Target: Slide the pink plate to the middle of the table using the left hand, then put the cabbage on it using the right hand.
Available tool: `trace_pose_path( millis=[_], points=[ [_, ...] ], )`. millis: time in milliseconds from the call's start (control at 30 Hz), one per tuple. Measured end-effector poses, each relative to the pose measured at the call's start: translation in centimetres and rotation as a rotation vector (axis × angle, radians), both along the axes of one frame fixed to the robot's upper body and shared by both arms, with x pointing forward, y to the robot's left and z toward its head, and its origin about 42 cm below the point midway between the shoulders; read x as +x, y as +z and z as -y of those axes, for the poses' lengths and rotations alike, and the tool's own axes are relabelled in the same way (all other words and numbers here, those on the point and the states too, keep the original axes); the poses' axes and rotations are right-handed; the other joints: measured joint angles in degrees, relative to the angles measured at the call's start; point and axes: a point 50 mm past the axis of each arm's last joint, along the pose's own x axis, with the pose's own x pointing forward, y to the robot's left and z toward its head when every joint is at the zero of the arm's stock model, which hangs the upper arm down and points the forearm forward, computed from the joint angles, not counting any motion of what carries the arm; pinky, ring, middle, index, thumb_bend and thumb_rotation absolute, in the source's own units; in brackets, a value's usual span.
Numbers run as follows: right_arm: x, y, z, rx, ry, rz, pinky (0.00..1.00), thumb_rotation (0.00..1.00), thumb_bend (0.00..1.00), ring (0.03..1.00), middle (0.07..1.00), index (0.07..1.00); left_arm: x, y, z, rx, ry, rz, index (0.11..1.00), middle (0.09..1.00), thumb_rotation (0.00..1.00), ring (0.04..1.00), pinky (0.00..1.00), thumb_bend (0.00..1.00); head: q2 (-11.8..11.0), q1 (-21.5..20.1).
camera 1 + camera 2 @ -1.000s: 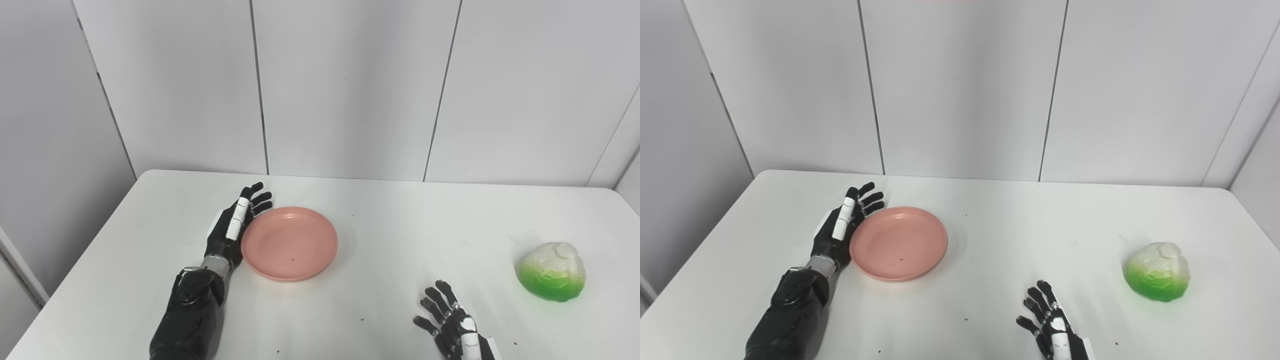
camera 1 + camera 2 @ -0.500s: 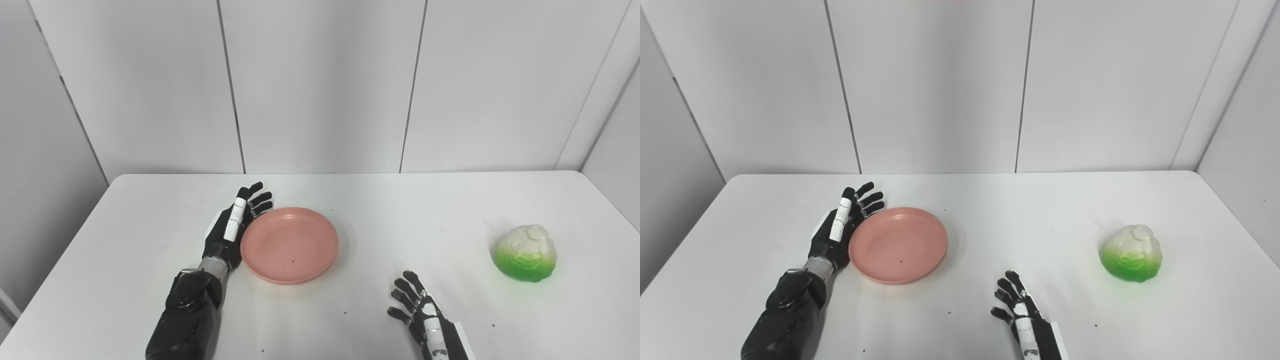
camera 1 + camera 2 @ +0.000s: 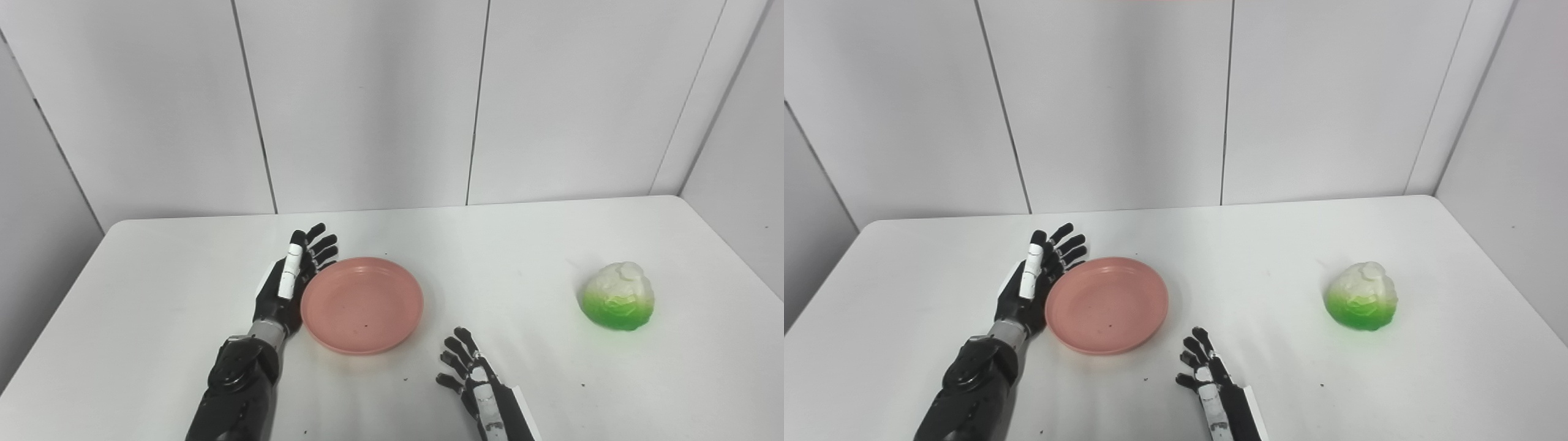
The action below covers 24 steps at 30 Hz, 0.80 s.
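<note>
The pink plate (image 3: 362, 304) lies flat on the white table (image 3: 527, 245), a little left of centre. My left hand (image 3: 288, 285) stands on edge against the plate's left rim, fingers straight and apart, holding nothing. A green and white cabbage (image 3: 618, 296) sits by itself at the right side of the table. My right hand (image 3: 471, 373) hovers low near the front edge, just right of the plate and far left of the cabbage, fingers spread and empty.
Grey wall panels stand right behind the table's far edge (image 3: 392, 208). The table's right edge (image 3: 735, 257) runs close past the cabbage. Small dark specks dot the tabletop.
The camera has turned right, so the whole scene has shifted left in the picture. The plate sits slightly further right relative to the table, with the left hand still at its rim.
</note>
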Motion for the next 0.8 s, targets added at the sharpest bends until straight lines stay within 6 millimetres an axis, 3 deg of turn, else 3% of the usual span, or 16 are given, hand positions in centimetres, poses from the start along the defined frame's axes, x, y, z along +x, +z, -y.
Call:
trace_pose_path(
  millis=[800],
  points=[
    [-0.1, -0.2, -1.1, -0.050, -0.044, -0.003, 0.86, 1.00, 0.84, 0.920, 0.961, 0.971, -0.5, 0.0, 2.0, -0.035, -0.051, -0.012, 0.878, 0.857, 0.90, 0.880, 0.92, 0.92, -0.1, -3.4]
  ],
)
